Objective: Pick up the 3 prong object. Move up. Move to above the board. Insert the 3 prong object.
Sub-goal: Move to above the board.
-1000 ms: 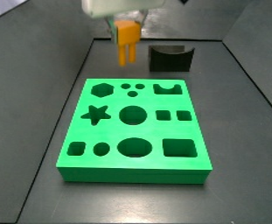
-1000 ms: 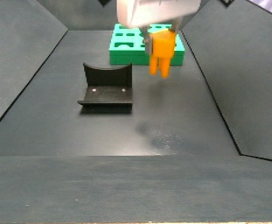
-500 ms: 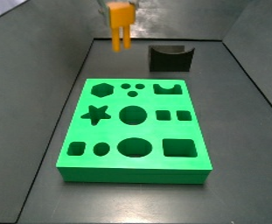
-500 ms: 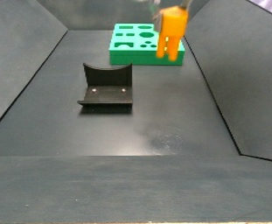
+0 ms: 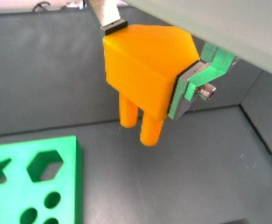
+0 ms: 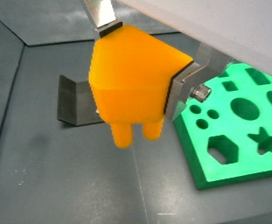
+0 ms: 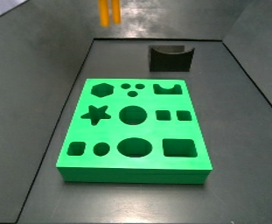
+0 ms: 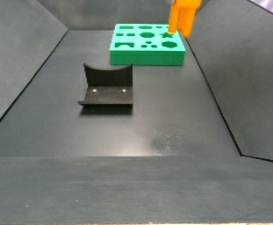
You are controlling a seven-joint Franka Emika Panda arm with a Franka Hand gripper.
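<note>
in both wrist views the gripper (image 5: 149, 61) clamps the 3 prong object (image 5: 144, 74) between its silver fingers (image 5: 187, 86), legs hanging free in the air; in a side view it hangs high over the floor, near the far end of the green board (image 7: 133, 131), with the dark fixture (image 7: 170, 58) beyond

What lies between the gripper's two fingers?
The 3 prong object sits between the gripper fingers, shown in both wrist views.

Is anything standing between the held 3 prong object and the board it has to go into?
Nothing visible. The gripper holds the 3 prong object high in the air, legs down, and the board lies open below. The dark fixture stands apart, beyond the board's end.
</note>
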